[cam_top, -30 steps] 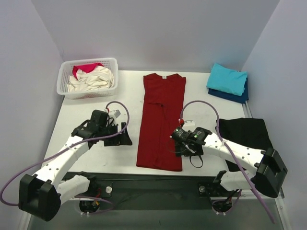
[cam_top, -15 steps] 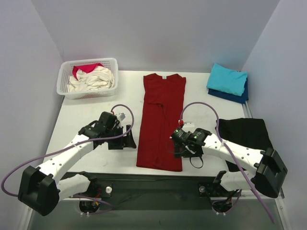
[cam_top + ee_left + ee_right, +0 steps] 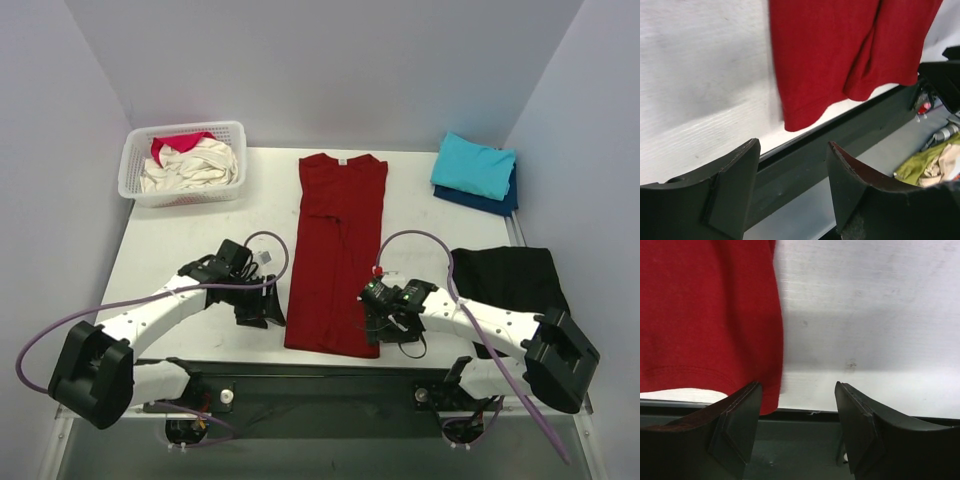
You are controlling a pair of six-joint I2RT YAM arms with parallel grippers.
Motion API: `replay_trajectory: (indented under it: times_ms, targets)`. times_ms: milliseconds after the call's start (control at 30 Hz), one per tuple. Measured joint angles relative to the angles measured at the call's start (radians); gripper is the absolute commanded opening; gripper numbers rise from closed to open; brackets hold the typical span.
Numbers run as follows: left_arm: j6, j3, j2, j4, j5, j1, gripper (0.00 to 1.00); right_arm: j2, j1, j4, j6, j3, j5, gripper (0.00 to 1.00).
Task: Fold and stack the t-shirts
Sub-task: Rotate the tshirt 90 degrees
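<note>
The dark red t-shirt lies flat in a long narrow fold down the middle of the table, its hem at the near edge. My left gripper is open and empty just left of the hem's left corner. My right gripper is open and empty beside the hem's right corner. The turquoise t-shirt lies folded on the navy blue one at the back right. The cream t-shirt and the pink-red one lie crumpled in the basket.
The white lattice basket stands at the back left. A black cloth lies on the table's right side behind the right arm. The table's dark front rail runs just below the hem.
My left gripper has moved right and toward the near edge, up to the hem's left corner. My right gripper has shifted toward the near edge, to the hem's right corner.
</note>
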Motion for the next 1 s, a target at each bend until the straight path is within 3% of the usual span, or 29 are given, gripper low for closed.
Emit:
replay_trajectory:
  times_ms: [333,467,567,800,1000]
  targets:
    - [0.000,-0.055,0.080,0.039,0.083,-0.023,0.56,-0.008,0.002,0.056,-0.002,-0.035,-0.042,0.47]
    - [0.000,-0.067,0.114,0.051,0.101,-0.023,0.56,-0.014,0.002,0.071,-0.005,-0.047,-0.054,0.33]
    - [0.000,-0.067,0.143,0.075,0.122,-0.023,0.56,-0.015,0.002,0.079,-0.005,-0.053,-0.068,0.29]
    - [0.000,-0.070,0.159,0.116,0.163,-0.023,0.56,-0.050,0.015,0.087,-0.008,-0.053,-0.076,0.31]
    - [0.000,-0.070,0.203,0.134,0.174,-0.024,0.56,-0.059,0.022,0.086,-0.019,-0.037,-0.076,0.45]
